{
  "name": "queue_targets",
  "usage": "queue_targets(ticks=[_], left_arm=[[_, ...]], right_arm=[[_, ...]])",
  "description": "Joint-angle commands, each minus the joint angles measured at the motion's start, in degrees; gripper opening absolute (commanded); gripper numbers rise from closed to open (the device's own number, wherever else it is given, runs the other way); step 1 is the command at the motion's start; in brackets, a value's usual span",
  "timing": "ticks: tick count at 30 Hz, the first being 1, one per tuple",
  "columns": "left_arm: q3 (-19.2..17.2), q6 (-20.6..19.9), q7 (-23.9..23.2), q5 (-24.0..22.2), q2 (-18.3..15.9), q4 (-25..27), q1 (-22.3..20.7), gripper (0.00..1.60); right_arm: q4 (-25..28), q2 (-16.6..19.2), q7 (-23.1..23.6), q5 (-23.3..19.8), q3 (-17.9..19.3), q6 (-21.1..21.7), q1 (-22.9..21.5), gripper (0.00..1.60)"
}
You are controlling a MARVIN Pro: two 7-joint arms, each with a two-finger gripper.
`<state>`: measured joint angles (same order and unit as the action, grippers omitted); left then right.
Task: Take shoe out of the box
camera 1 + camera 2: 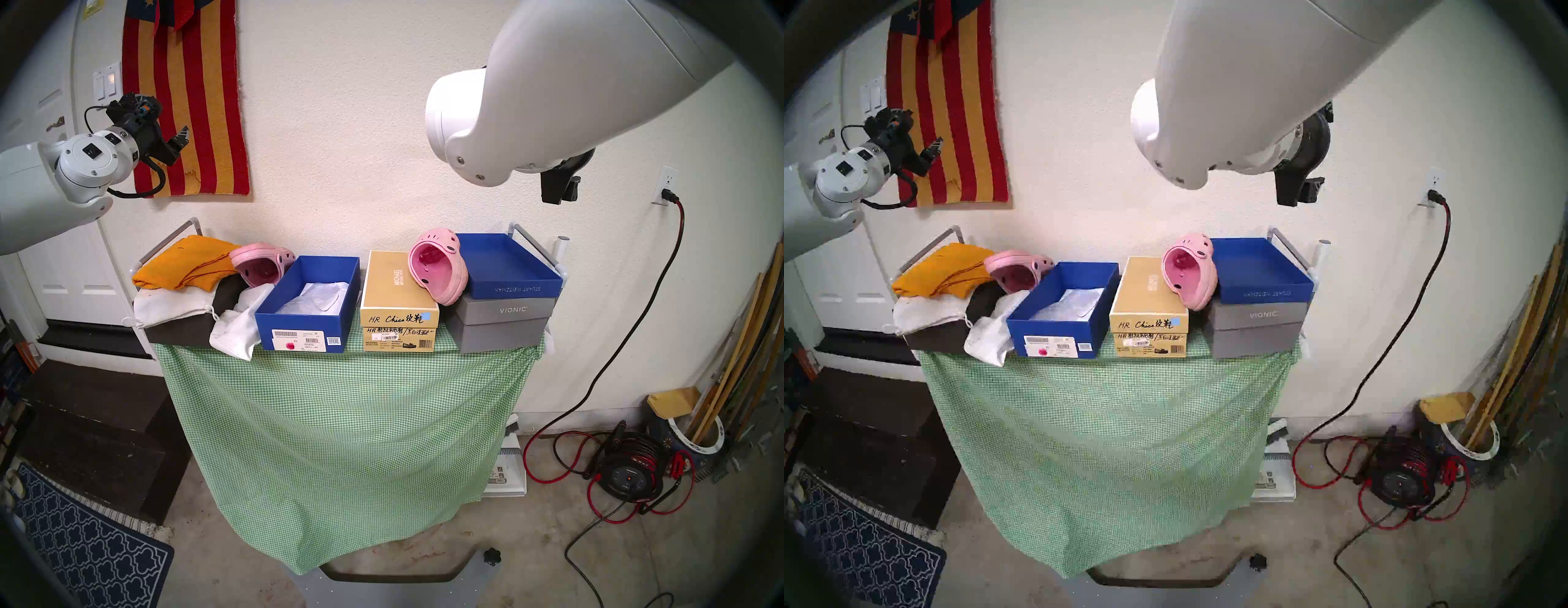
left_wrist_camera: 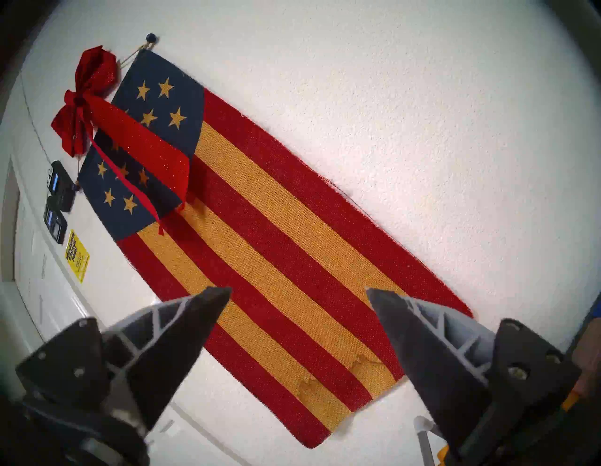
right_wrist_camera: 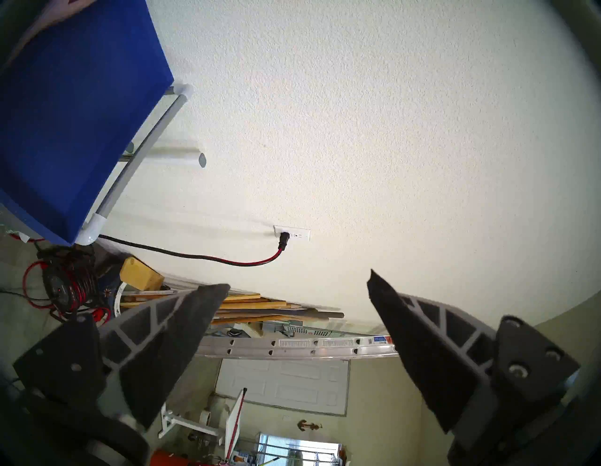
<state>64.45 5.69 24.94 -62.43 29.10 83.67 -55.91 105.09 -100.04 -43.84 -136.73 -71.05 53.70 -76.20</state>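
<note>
The deep blue box (image 1: 305,325) stands open on the green-clothed table, left of centre, and only white tissue paper (image 1: 318,297) shows inside it. One pink clog (image 1: 261,265) lies behind the box's left wall, outside it. A second pink clog (image 1: 439,269) leans between the tan box and the blue lid. My left gripper (image 1: 180,138) is raised far to the left, in front of the wall flag, open and empty (image 2: 299,289). My right gripper (image 1: 560,191) hangs high above the table's right end, mostly hidden by its arm, open and empty (image 3: 299,280).
Two stacked tan boxes (image 1: 399,293) stand right of the blue box. A shallow blue lid (image 1: 505,267) rests on a grey Vionic box (image 1: 500,322). An orange cloth (image 1: 182,263) and white bags (image 1: 169,303) lie at the left. A cord reel (image 1: 628,471) sits on the floor.
</note>
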Motion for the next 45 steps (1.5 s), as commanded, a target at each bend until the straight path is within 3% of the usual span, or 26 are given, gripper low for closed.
queue_targets(ticks=[1, 45], left_arm=[[-0.17, 0.11, -0.15, 0.07, 0.17, -0.13, -0.17, 1.6], [-0.1, 0.16, -0.13, 0.03, 0.21, -0.13, -0.2, 1.6]], right_arm=[[-0.14, 0.09, -0.1, 0.14, 0.08, 0.1, -0.06, 1.6], [-0.14, 0.11, -0.12, 0.14, 0.1, 0.11, -0.05, 1.6]])
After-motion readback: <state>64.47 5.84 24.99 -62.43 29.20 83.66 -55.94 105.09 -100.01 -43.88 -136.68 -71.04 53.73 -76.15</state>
